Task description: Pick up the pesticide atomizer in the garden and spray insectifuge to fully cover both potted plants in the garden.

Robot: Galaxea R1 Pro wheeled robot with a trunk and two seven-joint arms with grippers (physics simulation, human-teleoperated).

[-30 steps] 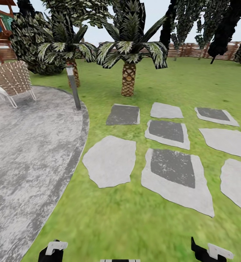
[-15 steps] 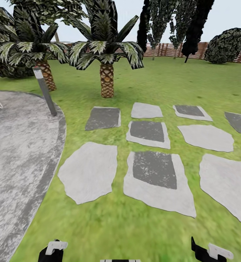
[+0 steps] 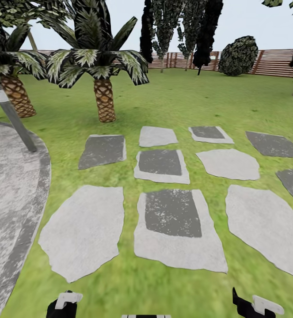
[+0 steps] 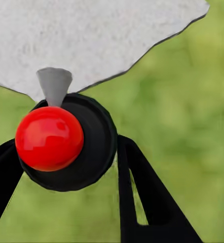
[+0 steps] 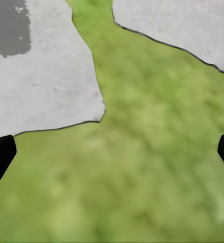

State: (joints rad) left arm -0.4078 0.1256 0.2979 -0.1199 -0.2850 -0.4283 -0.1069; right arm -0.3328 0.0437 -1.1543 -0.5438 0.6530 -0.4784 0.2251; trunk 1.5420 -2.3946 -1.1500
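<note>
The pesticide atomizer (image 4: 66, 144) sits between the black fingers of my left gripper (image 4: 66, 174), seen from above as a round dark body with a red ball and a grey nozzle tip. That gripper is shut on it, held over grass beside a stepping stone. My right gripper (image 5: 112, 157) is open, its fingertips wide apart over bare grass with nothing between them. In the head view, parts of both arms peek in at the bottom edge, the left (image 3: 65, 304) and the right (image 3: 256, 305). The potted plants are out of view. The garden lawn (image 3: 181, 97) stretches ahead.
Several grey stepping stones (image 3: 173, 212) lie ahead on the grass. The round paved patio (image 3: 9, 190) curves along the left, with a short lamp post (image 3: 13, 118) at its rim. Two palm trees (image 3: 103, 95) stand behind. A wooden slat fence (image 3: 274, 64) and a shrub (image 3: 238, 55) close the far side.
The whole head view has slid left, so the camera has turned right. The woven chair and much of the patio have left the picture; more stones and fence show at the right.
</note>
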